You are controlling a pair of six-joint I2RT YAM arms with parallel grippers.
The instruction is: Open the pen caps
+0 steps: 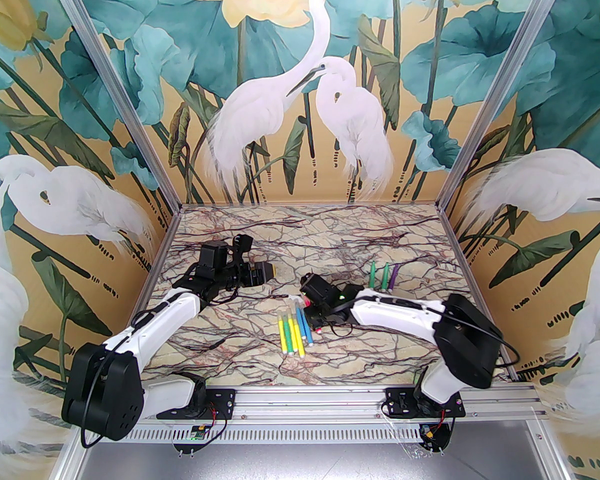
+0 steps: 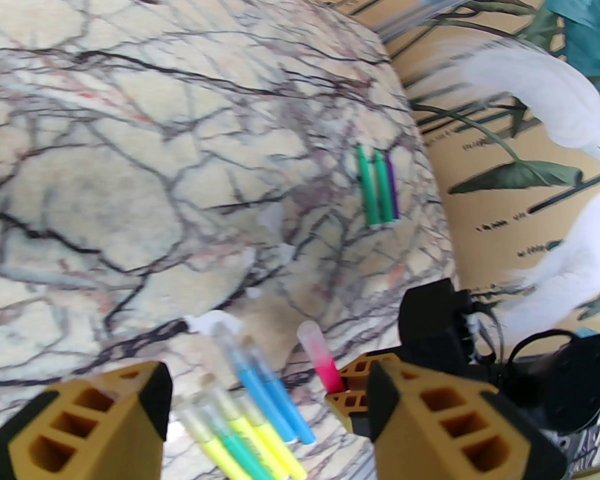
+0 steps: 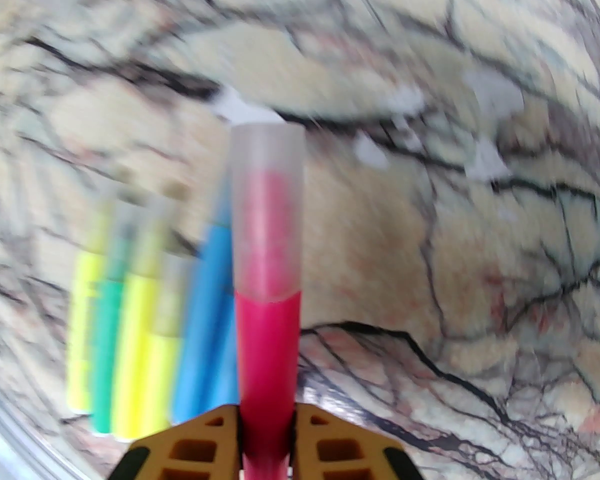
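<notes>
Fingers on the right [image 3: 200, 448] pinch the pink pen [image 3: 267, 348], its cap [image 3: 266, 208] on; left fingers [image 2: 95, 418] gape, empty.

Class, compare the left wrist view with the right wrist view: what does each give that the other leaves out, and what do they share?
Left wrist view: the left gripper, open and empty, two green pens and a purple pen lying together farther off, and the painted wall. Right wrist view: a close look at the translucent cap seated on its pen. Shared: the right gripper shut on the pink pen, the row of yellow, green and blue pens, the marble table.
</notes>
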